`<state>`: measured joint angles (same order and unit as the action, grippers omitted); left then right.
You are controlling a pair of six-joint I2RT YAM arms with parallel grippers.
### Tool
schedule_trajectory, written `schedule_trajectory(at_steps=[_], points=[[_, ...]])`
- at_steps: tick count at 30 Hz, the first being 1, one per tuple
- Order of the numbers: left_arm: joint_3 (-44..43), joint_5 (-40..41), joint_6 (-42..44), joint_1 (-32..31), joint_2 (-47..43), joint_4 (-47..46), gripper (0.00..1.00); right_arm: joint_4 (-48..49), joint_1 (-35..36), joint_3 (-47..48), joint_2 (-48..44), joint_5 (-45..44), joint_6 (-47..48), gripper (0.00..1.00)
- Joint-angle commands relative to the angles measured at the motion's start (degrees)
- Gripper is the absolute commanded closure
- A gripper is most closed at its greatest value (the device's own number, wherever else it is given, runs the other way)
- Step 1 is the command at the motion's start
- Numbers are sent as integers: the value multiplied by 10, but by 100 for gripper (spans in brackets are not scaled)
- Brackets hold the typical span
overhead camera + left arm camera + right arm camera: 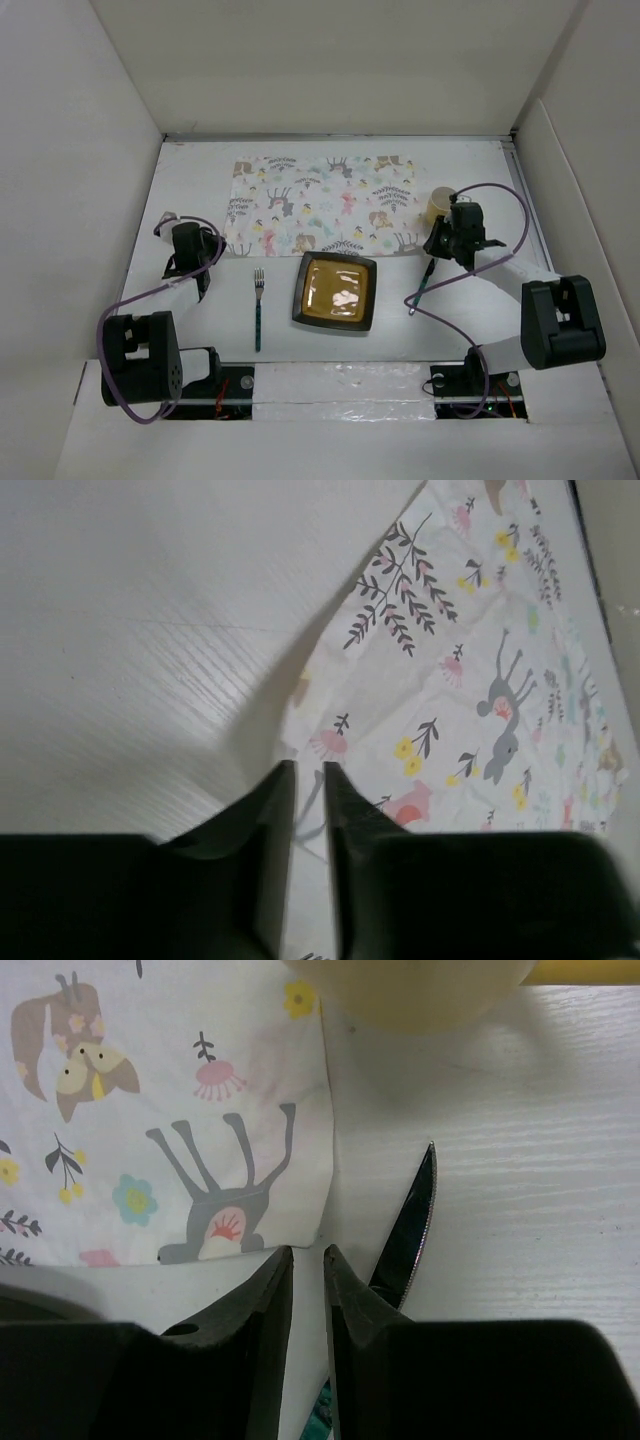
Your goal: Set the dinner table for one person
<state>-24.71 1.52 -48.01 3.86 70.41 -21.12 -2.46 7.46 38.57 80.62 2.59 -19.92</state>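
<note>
The dinner table (190, 175) was a large, flat rectangle of plain matte white, far wider than anything lying on it. It lay level, walled by white panels (330, 60) rising along its left, far and right edges. Seen close, its surface showed a fine grain of faint, straight parallel lines.

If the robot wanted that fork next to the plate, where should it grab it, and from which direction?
The fork is probably best taken at the middle of its teal handle, straight down from above, pinching across the narrow width. It lies flat on the table, tines pointing away, with bare space between it and the plate.
</note>
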Motion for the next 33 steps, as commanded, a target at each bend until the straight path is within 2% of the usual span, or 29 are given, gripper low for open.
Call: schedule_trajectory(at_steps=[1, 2, 3, 4, 7, 11, 12, 14, 15, 16, 17, 18, 19, 21, 23, 24, 25, 27, 28, 29, 30, 33], points=[[-2, 8, 13, 3, -8, 9, 76, 11, -5, 2, -14, 0, -1, 74], [-1, 8, 13, 3, -8, 8, 67, 9, -5, 4, -17, 1, -2, 73], [-1, 8, 13, 3, -8, 8, 65, 4, -5, 7, -20, 2, -2, 70], [-2, 8, 13, 3, -10, 12, 56, 0, -5, 11, -26, 4, 0, 67], [-5, -11, 10, 3, -29, 1, 55, -24, 7, 30, -63, 3, 9, 66], [-39, -40, 12, -32, -88, 9, 62, -4, 12, 42, -148, -6, 22, 97], [-48, -48, 14, -53, -116, 8, 64, -1, 12, 49, -169, -16, 23, 100], [-78, -80, 29, -77, -142, 4, 74, -3, 12, 73, -183, -70, 29, 100], [-93, -92, 41, -90, -153, 10, 77, 1, 12, 78, -187, -89, 33, 95], [-123, -109, 49, -111, -171, 42, 87, 0, 6, 84, -188, -122, 45, 85], [-135, -121, 69, -120, -181, 56, 90, -3, -3, 95, -187, -136, 57, 71], [-145, -139, 77, -120, -192, 67, 92, -4, -9, 100, -180, -141, 66, 48], [-149, -183, 82, -120, -214, 80, 92, -10, -25, 108, -160, -138, 87, 39], [-159, -209, 99, -120, -242, 100, 92, -54, -48, 144, -126, -130, 98, 33], [-178, -243, 119, -120, -277, 132, 86, -62, -96, 160, -80, -75, 110, 34], [-189, -252, 148, -120, -287, 150, 82, -50, -115, 158, -71, -39, 115, 35], [-211, -267, 165, -120, -302, 185, 77, -37, -132, 152, -65, 52, 122, 35], [-240, -275, 221, -120, -318, 238, 70, 19, -195, 123, -61, 129, 117, 37], [-243, -273, 235, -120, -322, 249, 69, 45, -195, 121, -58, 130, 117, 36], [-245, -267, 245, -120, -327, 255, 68, 48, -209, 122, -55, 183, 117, 32], [-243, -263, 250, -126, -338, 257, 68, 60, -219, 130, -43, 205, 116, 27], [-217, -259, 262, -131, -347, 238, 67, 6, -219, 165, -16, 200, 112, 25]])
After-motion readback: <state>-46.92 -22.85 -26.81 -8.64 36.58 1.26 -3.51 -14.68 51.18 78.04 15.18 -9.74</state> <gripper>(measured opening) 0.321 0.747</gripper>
